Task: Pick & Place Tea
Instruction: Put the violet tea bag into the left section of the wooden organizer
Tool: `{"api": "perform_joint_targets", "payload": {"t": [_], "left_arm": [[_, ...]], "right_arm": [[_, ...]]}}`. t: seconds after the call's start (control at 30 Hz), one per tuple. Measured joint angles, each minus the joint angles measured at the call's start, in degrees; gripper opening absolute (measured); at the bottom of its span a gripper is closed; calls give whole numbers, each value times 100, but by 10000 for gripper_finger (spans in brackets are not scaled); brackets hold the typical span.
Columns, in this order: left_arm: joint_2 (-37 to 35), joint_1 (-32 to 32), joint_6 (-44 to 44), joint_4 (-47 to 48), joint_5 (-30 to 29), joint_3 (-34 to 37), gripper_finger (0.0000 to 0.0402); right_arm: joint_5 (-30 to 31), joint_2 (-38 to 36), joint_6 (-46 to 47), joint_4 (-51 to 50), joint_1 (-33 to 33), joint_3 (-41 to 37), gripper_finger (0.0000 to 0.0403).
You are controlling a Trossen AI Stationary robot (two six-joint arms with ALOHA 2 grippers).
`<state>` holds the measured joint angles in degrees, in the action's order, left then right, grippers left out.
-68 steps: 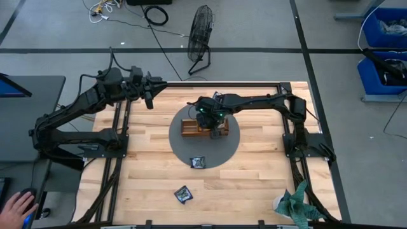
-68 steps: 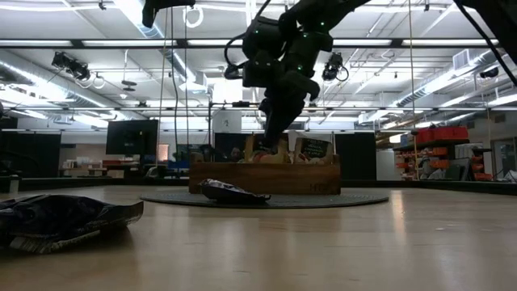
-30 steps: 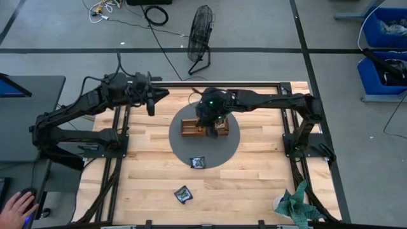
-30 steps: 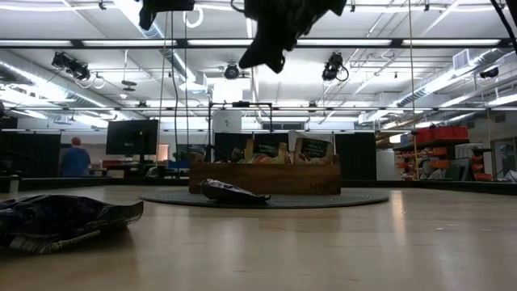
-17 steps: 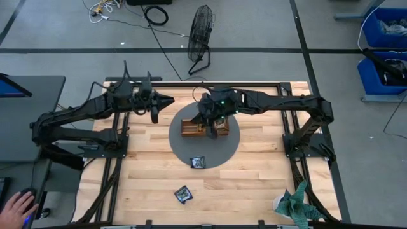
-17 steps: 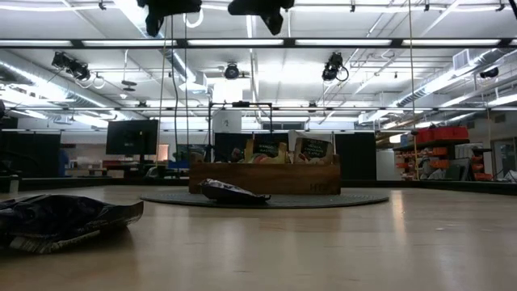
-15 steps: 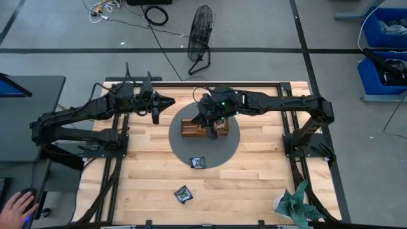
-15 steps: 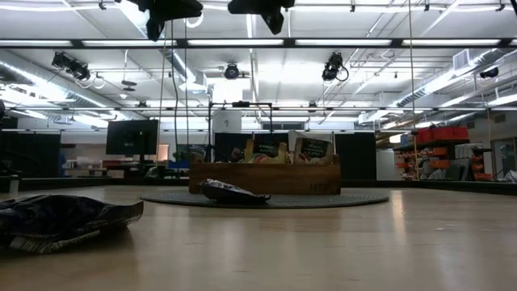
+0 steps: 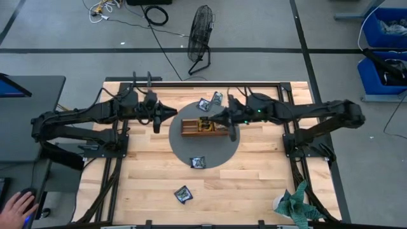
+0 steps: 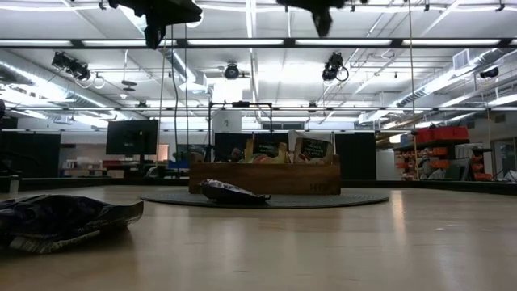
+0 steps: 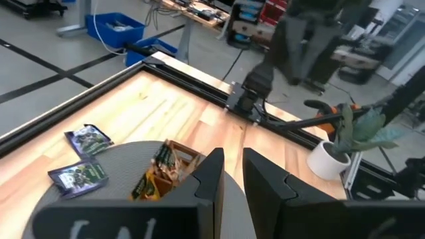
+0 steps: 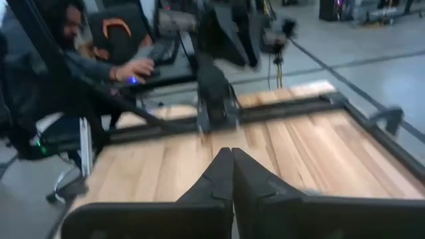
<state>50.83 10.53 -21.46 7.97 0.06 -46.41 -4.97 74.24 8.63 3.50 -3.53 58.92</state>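
Observation:
A brown wooden tray (image 9: 203, 127) stands on a round grey mat (image 9: 181, 143) with several tea sachets upright in it (image 10: 313, 148). Loose tea sachets lie flat: two by the mat's far edge (image 9: 205, 105) (image 9: 217, 97), one on its near edge (image 9: 198, 162), one on the bare wood nearer me (image 9: 184, 194). My left gripper (image 9: 174, 112) (image 11: 232, 154) hangs level in the air left of the tray, its fingers a narrow gap apart with nothing between them. My right gripper (image 9: 212, 117) (image 12: 232, 153) hangs level above the tray's right part, shut and holding nothing.
A potted plant (image 9: 294, 203) stands at the table's near right corner. Black frame rails (image 9: 191, 81) run along the table's edges. A person's hand (image 9: 18, 205) rests on a desk off the table's left. Bare wood lies around the mat.
My right gripper has risen from the tray, tipping from pointing down to nearly level; the two sachets at the mat's far edge now show. My left gripper has moved toward the tray and sunk a little.

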Motion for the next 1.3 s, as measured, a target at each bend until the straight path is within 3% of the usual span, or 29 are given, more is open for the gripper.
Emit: {"api": "perform_joint_targets", "payload": {"t": [0.4,0.5,0.57,0.73,0.83,0.97,1.1,1.3], "left_arm": [[15,-333,-229,186,-44,0,57],[15,-472,-233,386,-41,0,57],[16,-534,-173,656,-27,0,57],[17,-599,-134,1036,-27,0,57],[17,-766,-67,1001,-11,0,57],[17,-976,-33,1011,-257,0,57],[15,-1109,106,929,-859,-2,57],[15,-1115,222,944,-924,-1,54]], "right_arm": [[-14,-1630,269,476,-4,-1765,0],[-329,-1965,218,132,-7,-2090,0],[-538,-2118,39,-78,-4,-2197,0],[-761,-2227,615,-479,0,-2237,7],[-957,-2262,112,-484,91,-2237,3],[-576,-2398,-288,-500,338,-2237,2],[-117,-2679,-582,-617,541,-2237,1],[7,-3147,-604,-797,610,-2237,1]]}}
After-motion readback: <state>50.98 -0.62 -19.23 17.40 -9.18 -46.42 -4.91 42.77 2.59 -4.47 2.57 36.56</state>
